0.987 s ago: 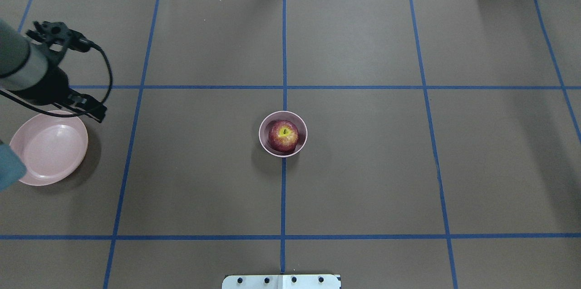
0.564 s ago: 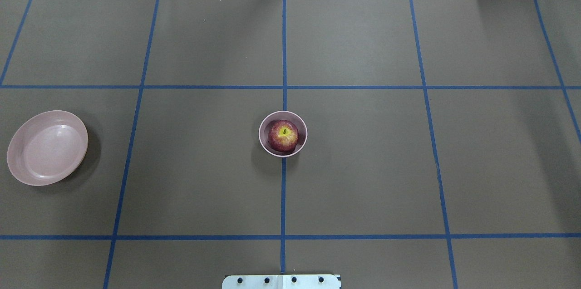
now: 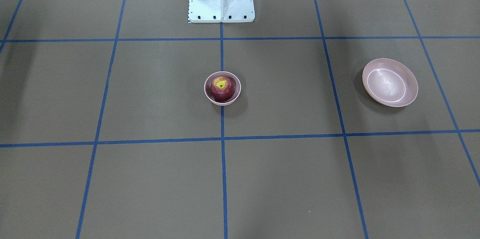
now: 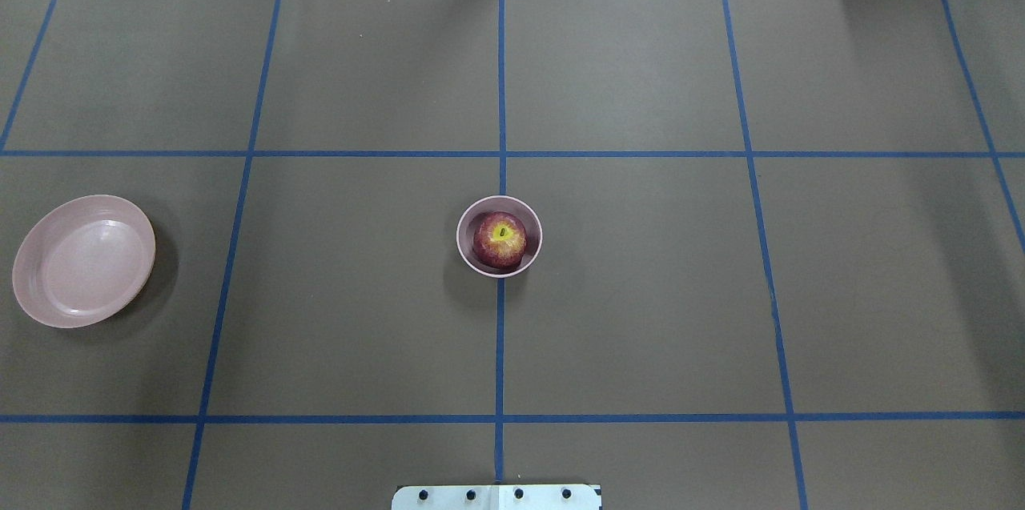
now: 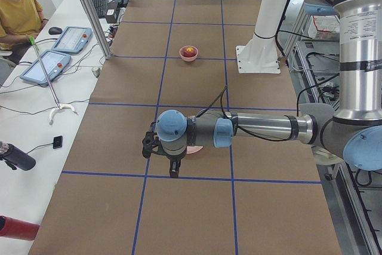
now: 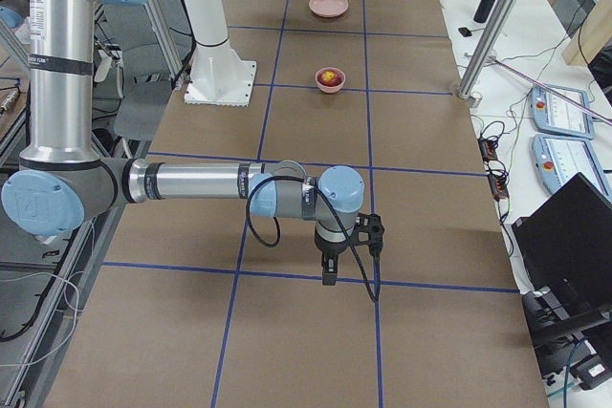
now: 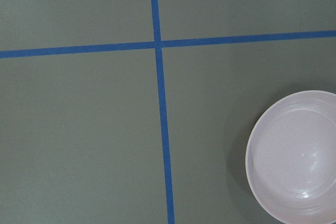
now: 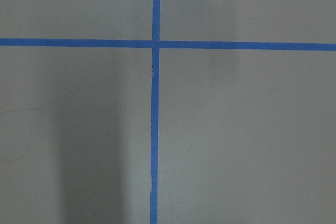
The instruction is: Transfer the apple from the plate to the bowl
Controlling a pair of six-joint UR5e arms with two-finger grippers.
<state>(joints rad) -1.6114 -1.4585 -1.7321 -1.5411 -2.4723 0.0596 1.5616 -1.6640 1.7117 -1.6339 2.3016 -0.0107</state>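
The left pincer (image 5: 173, 171) has pulled back; I cannot tell if it's open. The plate (image 4: 84, 262) lies near it, the apple (image 4: 500, 238) in the bowl (image 4: 460, 242) far off.

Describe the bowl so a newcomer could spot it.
On the brown table, the bowl sits mid-table on the central blue tape line. Unlike the wide, shallow, empty plate to the robot's left, it is small, deep and holds a red apple.

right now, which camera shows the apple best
The overhead exterior view: the apple sits near centre, unobstructed, stem end up in the bowl. Front-facing shows it nearly as well, slightly smaller. Both side views show it tiny and far. Neither wrist camera shows it.
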